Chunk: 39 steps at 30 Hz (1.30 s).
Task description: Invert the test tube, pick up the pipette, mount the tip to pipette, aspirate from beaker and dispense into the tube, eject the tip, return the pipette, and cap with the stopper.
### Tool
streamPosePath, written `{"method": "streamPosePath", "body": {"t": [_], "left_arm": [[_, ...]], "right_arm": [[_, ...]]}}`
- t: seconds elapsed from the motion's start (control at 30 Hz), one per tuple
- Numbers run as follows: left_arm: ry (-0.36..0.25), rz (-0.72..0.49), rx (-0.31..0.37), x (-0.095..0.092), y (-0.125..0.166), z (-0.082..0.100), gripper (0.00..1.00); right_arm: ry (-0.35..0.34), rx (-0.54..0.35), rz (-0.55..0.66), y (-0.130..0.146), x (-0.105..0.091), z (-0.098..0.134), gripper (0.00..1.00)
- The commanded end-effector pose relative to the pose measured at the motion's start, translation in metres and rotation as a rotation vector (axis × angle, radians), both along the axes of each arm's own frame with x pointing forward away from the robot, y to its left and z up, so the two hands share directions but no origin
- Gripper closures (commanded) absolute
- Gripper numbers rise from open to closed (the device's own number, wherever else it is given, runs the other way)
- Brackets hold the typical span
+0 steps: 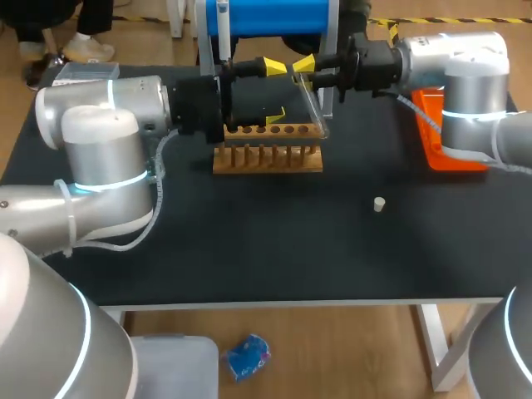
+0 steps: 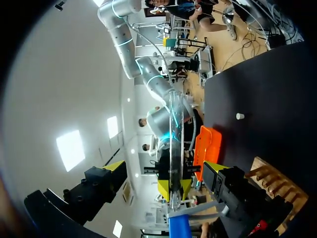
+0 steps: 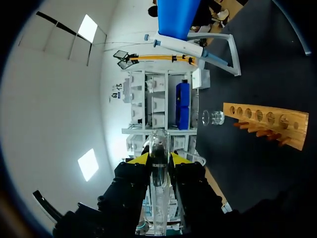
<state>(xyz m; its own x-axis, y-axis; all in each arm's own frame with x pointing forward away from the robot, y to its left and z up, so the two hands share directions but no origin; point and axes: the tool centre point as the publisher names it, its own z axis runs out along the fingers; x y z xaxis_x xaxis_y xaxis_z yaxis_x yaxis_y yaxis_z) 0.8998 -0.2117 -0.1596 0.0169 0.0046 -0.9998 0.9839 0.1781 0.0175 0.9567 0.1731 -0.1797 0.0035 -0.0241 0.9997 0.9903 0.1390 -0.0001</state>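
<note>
Table (image 1: 249, 249): black top, bare along the near edge.
Stopper (image 1: 379, 204): small, pale, alone on the near right.
Rack (image 1: 268, 150): wooden, mid-table, row of holes; orange tray (image 1: 440, 137) to its right.
Test tube (image 3: 158, 148): clear glass, aslant above the rack's right end.
Right gripper (image 3: 158, 157): clenched on the tube.
Left gripper (image 2: 163, 166): fingers spread, facing the tube, touching nothing.
Blue stand (image 1: 266, 17): far edge.
</note>
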Motion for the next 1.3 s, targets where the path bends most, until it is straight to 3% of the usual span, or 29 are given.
{"method": "streamPosePath", "body": {"t": [0.03, 0.5, 1.0, 1.03, 1.3], "left_arm": [[0.001, -0.01, 0.01, -0.003, -0.008, -0.004, 0.0], [0.014, -0.018, -0.007, -0.007, -0.035, -0.007, 0.0], [0.02, -0.012, 0.006, -0.006, -0.032, -0.006, 0.0], [0.01, -0.018, -0.017, -0.006, -0.032, -0.004, 0.0], [-0.009, -0.086, -0.051, -0.029, -0.079, -0.002, 0.0]], "right_arm": [[-0.001, -0.002, 0.001, 0.0, 0.0, 0.0, 1.0], [-0.001, -0.002, 0.001, 0.0, 0.0, 0.0, 1.0], [-0.001, -0.002, 0.001, 0.0, 0.0, 0.0, 1.0], [-0.001, -0.002, 0.001, 0.0, 0.0, 0.0, 1.0], [-0.001, -0.002, 0.001, 0.0, 0.0, 0.0, 1.0]]}}
